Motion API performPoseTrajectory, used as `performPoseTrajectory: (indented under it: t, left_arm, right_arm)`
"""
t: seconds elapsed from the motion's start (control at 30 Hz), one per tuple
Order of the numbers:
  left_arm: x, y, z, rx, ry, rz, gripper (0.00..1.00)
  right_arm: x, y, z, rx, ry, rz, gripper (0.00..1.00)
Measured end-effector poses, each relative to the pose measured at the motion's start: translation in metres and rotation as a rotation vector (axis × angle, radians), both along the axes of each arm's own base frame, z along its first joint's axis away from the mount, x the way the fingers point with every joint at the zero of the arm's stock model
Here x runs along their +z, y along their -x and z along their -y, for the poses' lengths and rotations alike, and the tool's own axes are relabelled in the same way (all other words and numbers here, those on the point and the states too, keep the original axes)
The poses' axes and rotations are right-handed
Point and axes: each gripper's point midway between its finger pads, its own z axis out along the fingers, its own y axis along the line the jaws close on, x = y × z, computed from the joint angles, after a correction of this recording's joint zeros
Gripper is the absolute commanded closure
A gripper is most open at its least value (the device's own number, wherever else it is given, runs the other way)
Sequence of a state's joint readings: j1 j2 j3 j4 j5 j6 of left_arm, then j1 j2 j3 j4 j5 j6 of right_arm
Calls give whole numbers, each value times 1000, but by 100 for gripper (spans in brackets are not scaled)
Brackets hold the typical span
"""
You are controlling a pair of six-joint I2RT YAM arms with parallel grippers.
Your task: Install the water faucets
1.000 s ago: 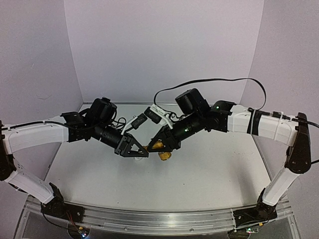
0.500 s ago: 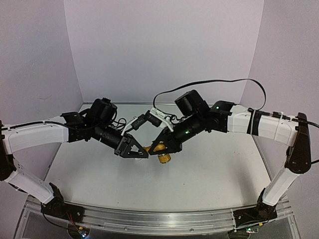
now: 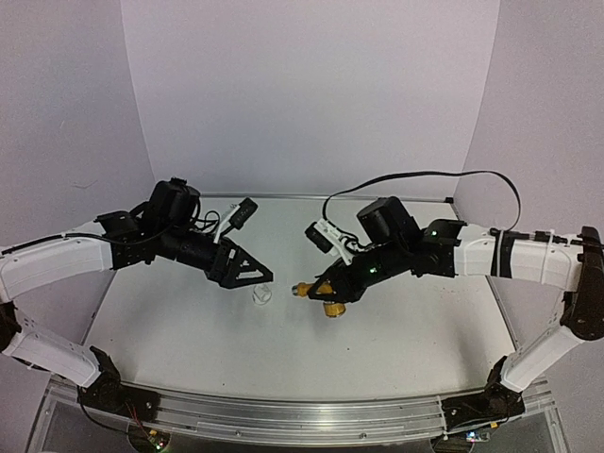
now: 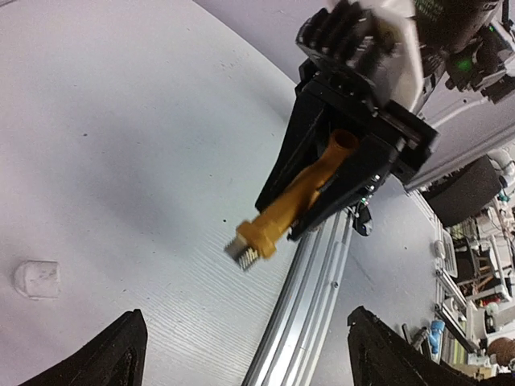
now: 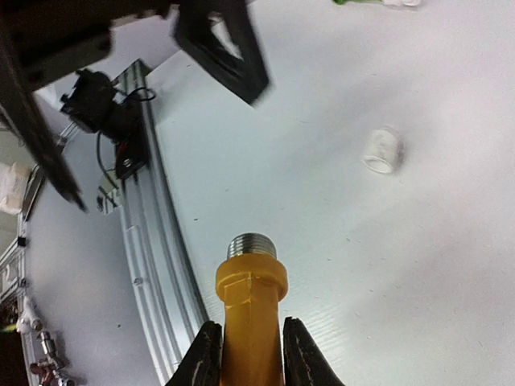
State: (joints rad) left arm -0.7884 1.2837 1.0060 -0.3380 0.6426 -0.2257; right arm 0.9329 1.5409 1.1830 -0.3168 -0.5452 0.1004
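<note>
Step in hand, as I judge it: mating the yellow-gold faucet (image 3: 317, 292) to its fitting. Not yet joined.

Right end effector (image 3: 321, 288): clenched on the faucet body, right of centre in the top view, held above the table (image 3: 396, 349). In the right wrist view the fingers pinch the yellow body from both sides. The grey threaded end (image 5: 252, 245) sticks out bare ahead of them, nothing screwed onto it. In the top view the round knob (image 3: 332, 309) hangs at the lower side.

Left end effector (image 3: 260, 279): released, jaws spread wide, nothing between them. It hovers left of centre, tips pointing toward the faucet.

White pipe fitting (image 3: 261, 295): lies loose on the table just below my left fingertips, apart from the faucet's thread. In the left wrist view it sits at the lower left edge, outside the jaws. I cannot tell which way its bore faces.

Next move, my estimate: bring the left end effector down over the fitting and close on its sides. Then lift it so the bore lines up with the thread. The axes must agree before any turning, or the thread will cross or the small fitting will slip out.
</note>
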Motion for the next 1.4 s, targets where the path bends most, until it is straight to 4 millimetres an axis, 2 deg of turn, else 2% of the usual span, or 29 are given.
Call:
performPoseTrajectory:
  t: [0.1,0.2,0.33,0.5,0.67,0.93,1.0,1.07,1.2,1.33,1.4]
  left_arm:
    - [5,-14,-17,117,-4,33,10]
    - [-1,-32,-35,268,-33,36,9]
    - [-24,-58,-60,471,-98,-18,9]
    - [-61,-72,-70,583,-198,-106,14]
    - [-107,-76,-67,590,-324,-198,22]
    - [-146,-105,-46,687,-416,-366,20]
    - [-156,-108,-44,737,-422,-428,15]
    - [-162,-110,-45,786,-430,-479,7]
    - [-165,-119,-42,882,-468,-520,4]
    - [-165,-132,-26,931,-491,-536,5]
    - [-169,-132,-19,943,-507,-549,8]
  right_arm:
    - [-18,-20,26,-136,57,26,100]
    - [-33,-38,46,-253,117,62,100]
    - [-47,-51,63,-354,185,101,100]
    - [-40,-61,77,-432,196,160,100]
    - [-37,-57,85,-437,184,190,100]
    - [-52,-45,90,-400,196,187,100]
    - [-51,-43,88,-389,185,185,100]
    - [-51,-42,87,-382,171,186,100]
    - [-55,-39,86,-369,158,182,100]
    - [-64,-34,87,-354,163,167,100]
    - [-66,-32,88,-350,159,164,100]
